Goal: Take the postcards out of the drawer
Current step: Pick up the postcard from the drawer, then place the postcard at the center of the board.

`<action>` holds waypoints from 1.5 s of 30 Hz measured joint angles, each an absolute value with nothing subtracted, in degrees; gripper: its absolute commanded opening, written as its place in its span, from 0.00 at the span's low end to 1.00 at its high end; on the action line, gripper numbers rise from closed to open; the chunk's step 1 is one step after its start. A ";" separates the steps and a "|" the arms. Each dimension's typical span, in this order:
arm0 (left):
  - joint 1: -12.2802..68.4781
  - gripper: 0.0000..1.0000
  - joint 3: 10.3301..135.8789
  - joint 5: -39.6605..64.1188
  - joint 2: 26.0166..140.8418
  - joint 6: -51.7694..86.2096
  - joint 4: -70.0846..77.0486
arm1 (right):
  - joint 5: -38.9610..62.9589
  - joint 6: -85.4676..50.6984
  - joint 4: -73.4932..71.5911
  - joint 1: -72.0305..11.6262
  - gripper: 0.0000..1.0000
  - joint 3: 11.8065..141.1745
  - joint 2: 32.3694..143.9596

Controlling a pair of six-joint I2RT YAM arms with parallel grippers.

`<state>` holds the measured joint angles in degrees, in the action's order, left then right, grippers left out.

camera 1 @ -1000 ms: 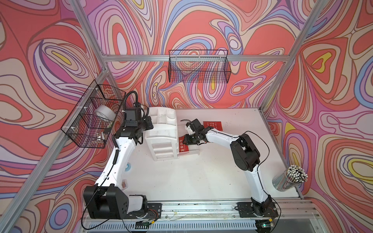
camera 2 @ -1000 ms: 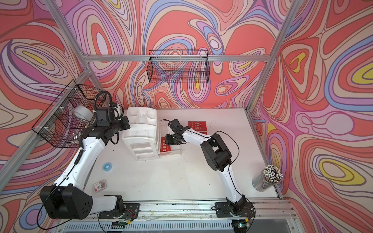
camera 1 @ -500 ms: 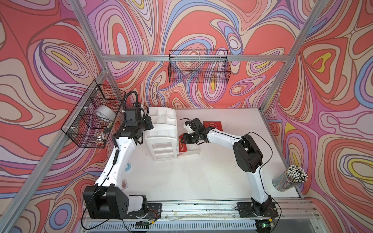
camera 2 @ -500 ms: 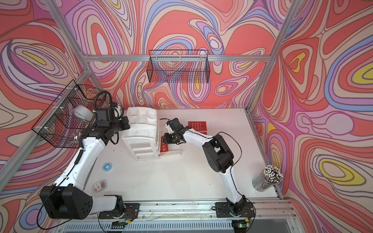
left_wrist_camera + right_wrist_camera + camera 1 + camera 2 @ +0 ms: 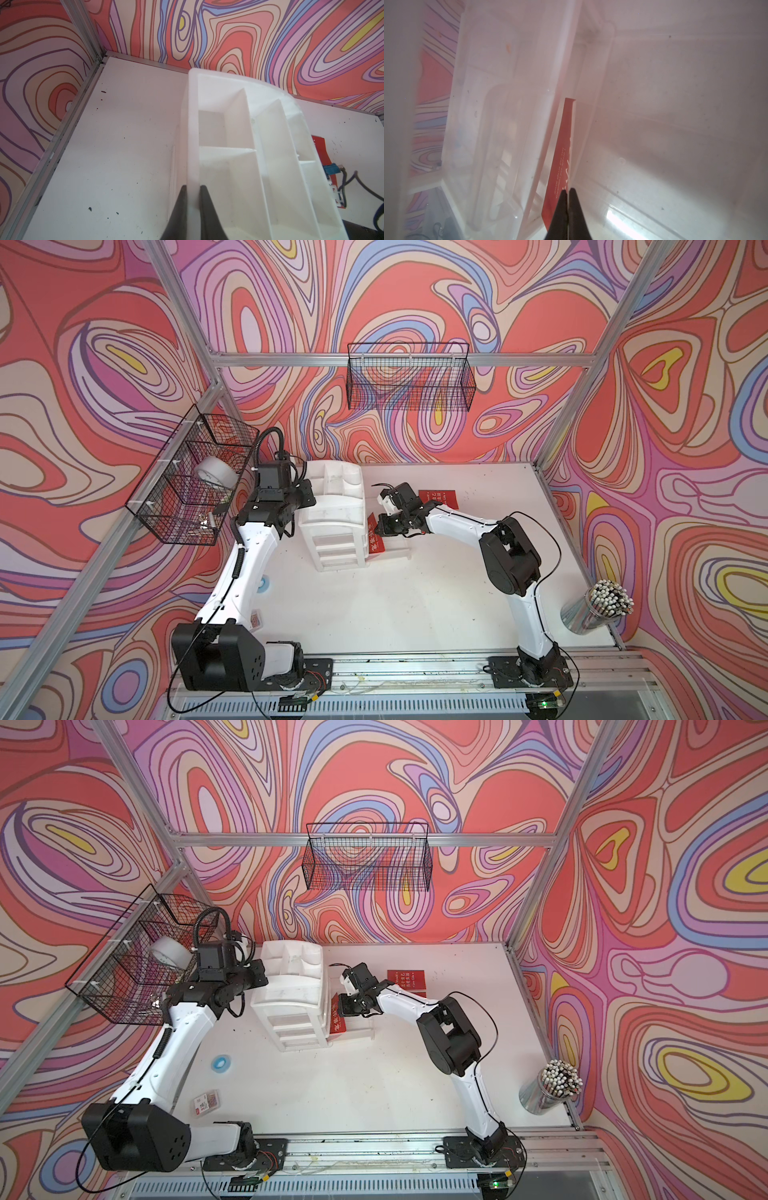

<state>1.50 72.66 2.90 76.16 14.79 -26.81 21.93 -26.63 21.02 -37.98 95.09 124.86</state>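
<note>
Frame left, a wire basket [image 5: 191,481] hangs. The left gripper [image 5: 192,192] clamps the drawer unit [image 5: 336,514] by its rim. Right of it, the open drawer [image 5: 397,552] holds a tilted postcard [image 5: 376,539]; only the right wrist view shows the right gripper [image 5: 568,192] pinching its edge, jaws together. A second postcard [image 5: 436,499] lies flat just above the arm; a metal cup [image 5: 579,620] stands far right.

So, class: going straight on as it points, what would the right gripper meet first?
Past the flat red postcard it pinches, the right gripper would probably hit the clear plastic drawer's wall; depth is unclear.
</note>
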 measured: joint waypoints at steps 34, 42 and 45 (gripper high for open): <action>1.58 0.29 76.27 5.80 71.48 14.81 -29.39 | 13.63 -6.31 38.89 -31.03 0.00 110.80 119.04; 8.88 0.29 76.31 11.20 71.57 12.12 -27.83 | 12.40 13.10 50.96 -29.19 0.00 116.05 115.24; 13.04 0.30 77.10 14.00 73.30 9.63 -27.86 | 12.49 20.99 55.94 -29.17 0.00 116.05 113.34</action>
<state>13.04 77.10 14.00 73.30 9.63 -27.86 12.49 20.99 55.94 -29.17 116.05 113.34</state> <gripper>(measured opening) 0.291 0.039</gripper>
